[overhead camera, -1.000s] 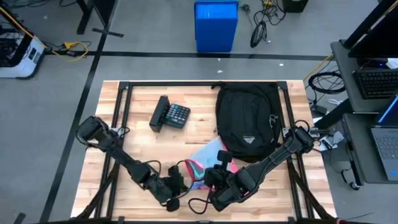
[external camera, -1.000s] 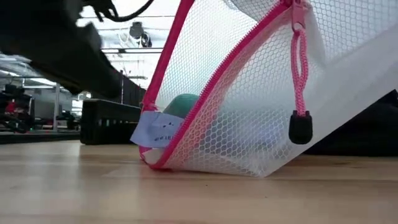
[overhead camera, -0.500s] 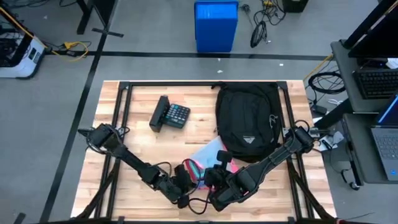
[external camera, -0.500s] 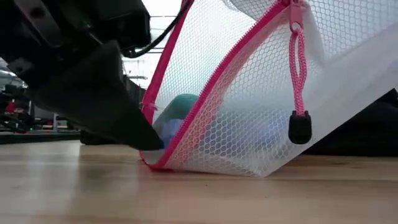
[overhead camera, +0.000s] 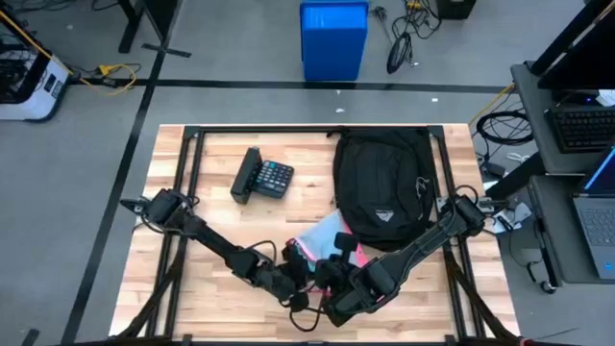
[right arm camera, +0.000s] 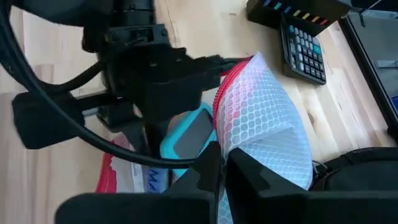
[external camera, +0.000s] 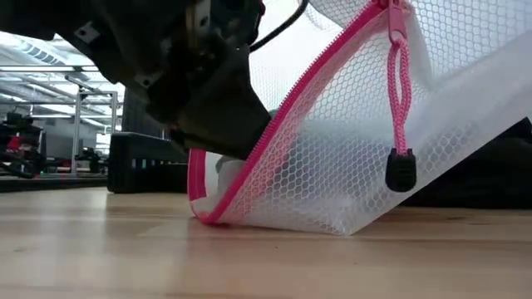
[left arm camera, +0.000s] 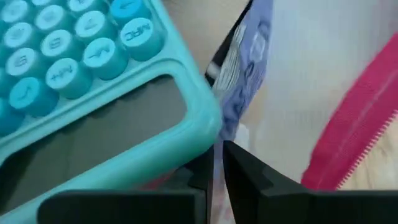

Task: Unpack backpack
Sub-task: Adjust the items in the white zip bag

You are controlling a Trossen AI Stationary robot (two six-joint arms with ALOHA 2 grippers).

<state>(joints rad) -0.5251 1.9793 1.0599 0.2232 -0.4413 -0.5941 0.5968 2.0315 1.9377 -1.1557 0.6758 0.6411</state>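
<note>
Meanwhile, right claw [right arm camera: 219, 163] pinches mesh pouch [right arm camera: 264, 124]; left claw [left arm camera: 214, 163] reaches inside.

Backpack [overhead camera: 380, 183]: I see it on the table's [overhead camera: 216, 226] far right half.
Calculator [overhead camera: 264, 177]: left of the backpack, apart from it.
Mesh pouch [overhead camera: 325, 245]: just in front of the backpack, near the table's front edge.
Left gripper [overhead camera: 300, 281]: reaching into the pouch's mouth.
Right gripper [overhead camera: 338, 265]: clamped on the pouch's edge, beside the left one.
Small keypad device [left arm camera: 93, 93]: inside the pouch, by my left fingers.
</note>
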